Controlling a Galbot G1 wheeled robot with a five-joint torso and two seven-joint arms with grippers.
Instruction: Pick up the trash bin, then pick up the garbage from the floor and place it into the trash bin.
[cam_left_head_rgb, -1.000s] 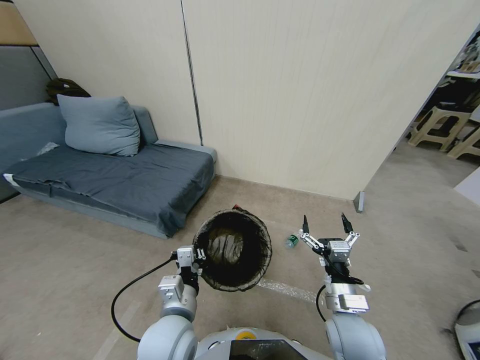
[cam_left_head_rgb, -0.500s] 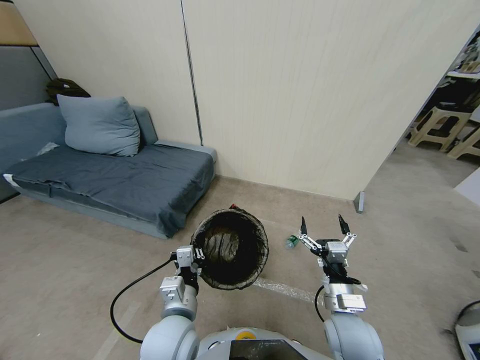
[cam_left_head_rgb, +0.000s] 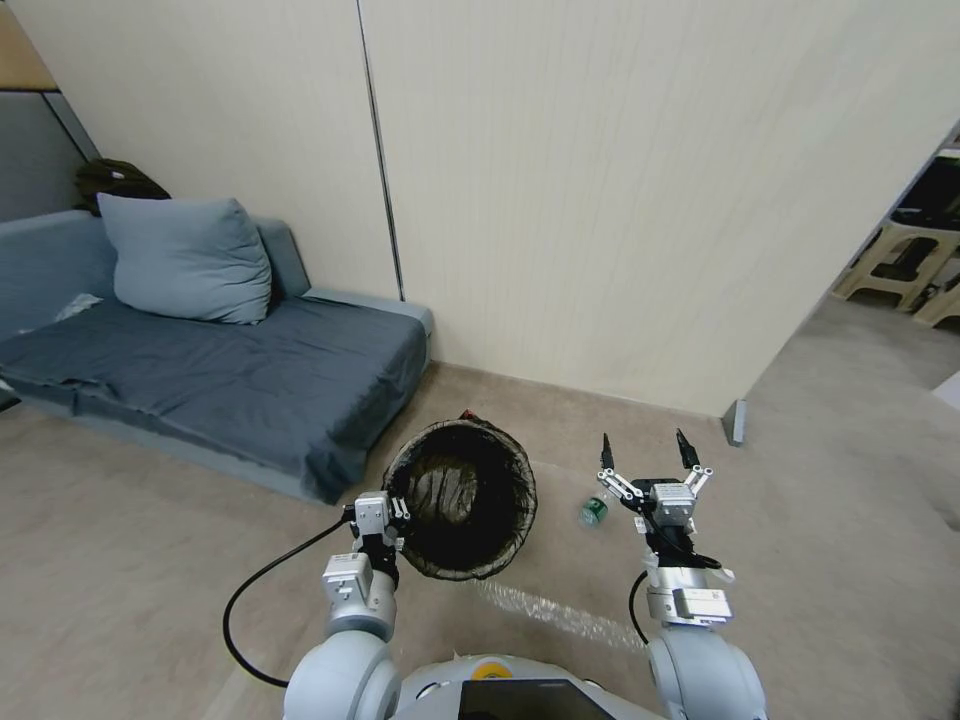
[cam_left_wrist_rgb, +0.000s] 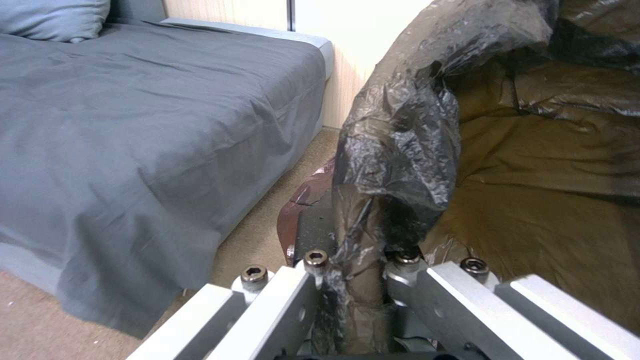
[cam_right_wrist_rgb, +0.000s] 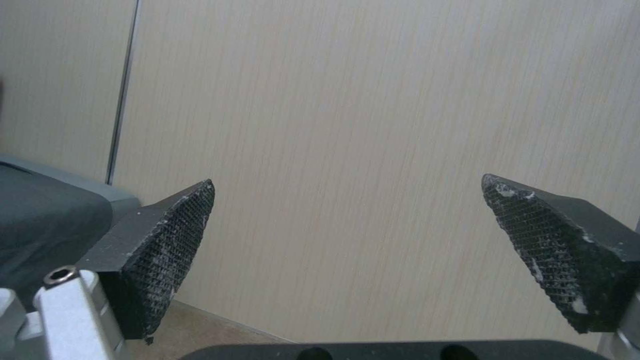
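Bin held on the left, right gripper free – lining up on the floor litter.

Our left gripper (cam_left_head_rgb: 397, 510) is clamped on the left rim of the trash bin (cam_left_head_rgb: 461, 510), pinching the black bag folded over it (cam_left_wrist_rgb: 393, 165); bin's carried in front of us w/ its mouth tilted toward the head cam, just beside the grey sofa (cam_left_head_rgb: 230, 375). Right gripper (cam_left_head_rgb: 645, 450) hangs spread wide w/ nothing between its pads (cam_right_wrist_rgb: 170, 240). The garbage nearest us: a small green-and-clear piece (cam_left_head_rgb: 592, 512) on the floor between bin & right gripper. To do it well, we'd keep the rim pinch firm & bin mouth up, and approach from above w/ both pads straddling the piece – it looks round, so prob. rolls if nudged.
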